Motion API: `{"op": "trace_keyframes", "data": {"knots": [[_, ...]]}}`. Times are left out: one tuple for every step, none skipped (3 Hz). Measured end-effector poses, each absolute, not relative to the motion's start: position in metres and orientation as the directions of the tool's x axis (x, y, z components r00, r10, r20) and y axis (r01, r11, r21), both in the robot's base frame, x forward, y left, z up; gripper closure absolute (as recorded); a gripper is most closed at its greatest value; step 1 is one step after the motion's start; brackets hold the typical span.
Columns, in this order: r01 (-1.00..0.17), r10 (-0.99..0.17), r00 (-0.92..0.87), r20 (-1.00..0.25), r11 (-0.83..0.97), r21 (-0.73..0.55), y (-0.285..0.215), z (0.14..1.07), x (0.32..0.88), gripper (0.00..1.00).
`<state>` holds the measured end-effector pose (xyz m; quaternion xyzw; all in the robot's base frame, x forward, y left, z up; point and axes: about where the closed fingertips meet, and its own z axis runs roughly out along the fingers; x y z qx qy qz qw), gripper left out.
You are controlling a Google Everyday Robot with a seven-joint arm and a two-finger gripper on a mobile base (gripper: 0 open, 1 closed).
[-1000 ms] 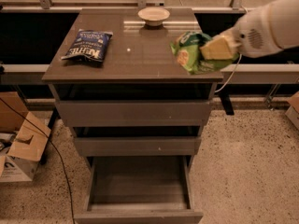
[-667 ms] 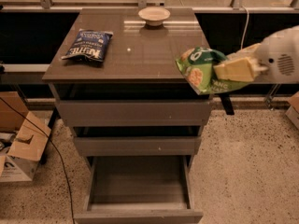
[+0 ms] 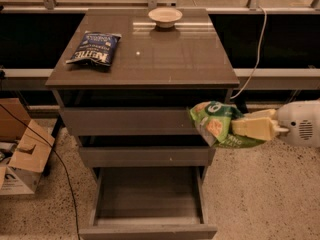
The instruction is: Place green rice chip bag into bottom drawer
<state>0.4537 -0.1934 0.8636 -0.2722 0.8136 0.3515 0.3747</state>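
Note:
The green rice chip bag hangs in the air in front of the cabinet's right side, level with the two upper drawers. My gripper reaches in from the right and is shut on the bag, its pale fingers pinching the bag's right part. The bottom drawer is pulled open below and to the left of the bag; its tray holds nothing.
A dark blue chip bag and a small pale bowl lie on the cabinet top. A cardboard box sits on the floor at left, with a black cable beside it. A white cable hangs at right.
My gripper has carried the green bag off the cabinet top's right edge and down, so it now hangs in front of the upper drawers.

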Motion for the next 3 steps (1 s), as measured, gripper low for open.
{"op": "trace_keyframes", "data": {"knots": [[-0.603, -0.081, -0.730, -0.678, 0.545, 0.583, -0.195, 0.764, 0.462, 1.00], [-0.515, -0.044, -0.815, -0.578, 0.510, 0.688, -0.195, 0.702, 0.458, 1.00], [-0.517, -0.051, -0.817, -0.575, 0.506, 0.690, -0.192, 0.698, 0.458, 1.00]]}}
